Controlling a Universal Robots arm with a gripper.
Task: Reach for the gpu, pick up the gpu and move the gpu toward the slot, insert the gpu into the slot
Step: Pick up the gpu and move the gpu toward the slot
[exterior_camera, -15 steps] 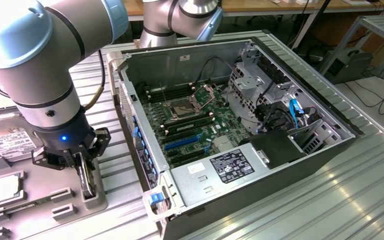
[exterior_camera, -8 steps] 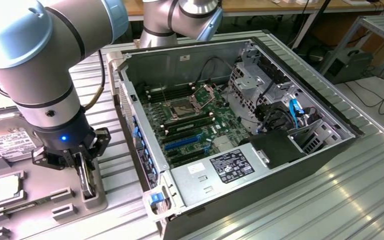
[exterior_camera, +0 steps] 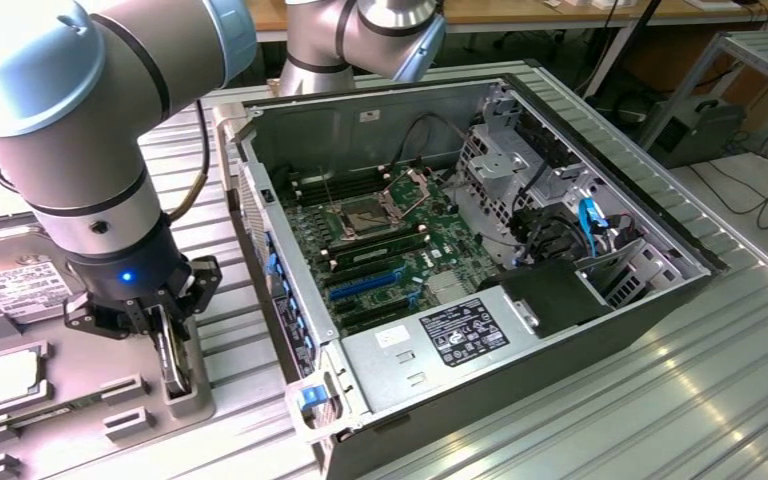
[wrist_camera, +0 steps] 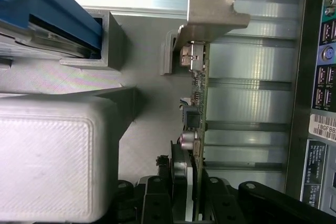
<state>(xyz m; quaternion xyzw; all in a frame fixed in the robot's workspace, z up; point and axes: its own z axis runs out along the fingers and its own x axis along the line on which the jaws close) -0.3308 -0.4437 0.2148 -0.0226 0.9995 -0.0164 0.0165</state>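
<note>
Now the pincer [wrist_camera: 186, 183] is clamped on the gpu [wrist_camera: 202, 103] by its holder [exterior_camera: 187, 392], but the gpu is not yet in the slot [exterior_camera: 364, 287].

1. Open black-and-silver computer case [exterior_camera: 558, 385]: its port panel runs off-frame in the wrist view.
2. The gpu [wrist_camera: 202, 93], a thin greenish-brown circuit card with a silver metal bracket, just outside the case: edge-on in the wrist view, board face unseen. The end opposite the bracket is covered, clamped by the black gripper [wrist_camera: 186, 195].
3. Flat grey plastic parts tray [exterior_camera: 77, 400], beside the case: cut by the exterior view's left and lower edges.
4. Silver boxy hard drive [exterior_camera: 17, 290], on that tray, well apart from the case: label print too small to read, one end behind the grey robot arm [exterior_camera: 77, 130].
5. Arm: upper links run off-frame.
6. Black-and-white sticker [exterior_camera: 464, 335], inside the case: text illegible.
7. Blue bar [wrist_camera: 58, 9] and white ribbed block [wrist_camera: 52, 161], away from the case: cropped, identity unclear.
</note>
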